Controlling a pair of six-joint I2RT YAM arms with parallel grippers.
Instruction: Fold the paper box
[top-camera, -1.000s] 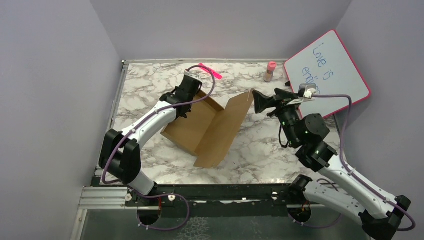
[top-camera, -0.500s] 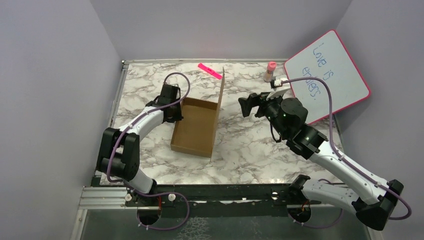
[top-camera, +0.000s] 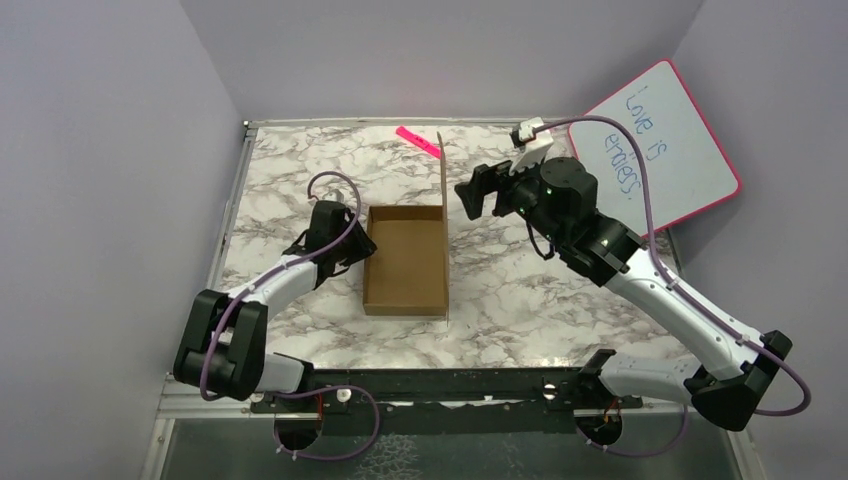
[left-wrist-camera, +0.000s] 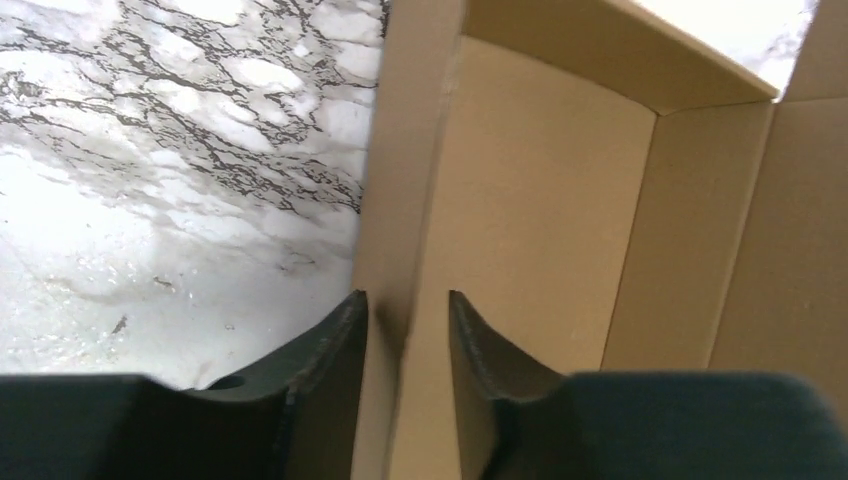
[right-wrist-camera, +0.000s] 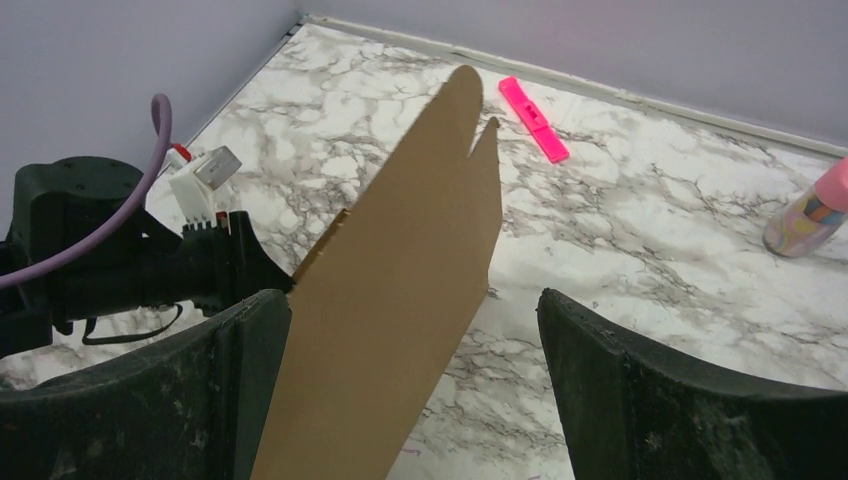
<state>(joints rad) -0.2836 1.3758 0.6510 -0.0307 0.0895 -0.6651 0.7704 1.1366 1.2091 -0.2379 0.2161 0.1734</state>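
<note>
Top external view is showing the paper box (top-camera: 405, 262) sitting open at the centre of the marble surface (top-camera: 530, 290), its lid flap (top-camera: 441, 200) standing upright along the box's right side. The left gripper (top-camera: 358, 245) is straddling the box's left wall, its fingers (left-wrist-camera: 330, 380) lying close to either face; whether they are pinching it I cannot tell. The right gripper (top-camera: 468, 195) is hovering just right of the flap, upper centre of the frame, its fingers (right-wrist-camera: 640, 390) spread wide.
</note>
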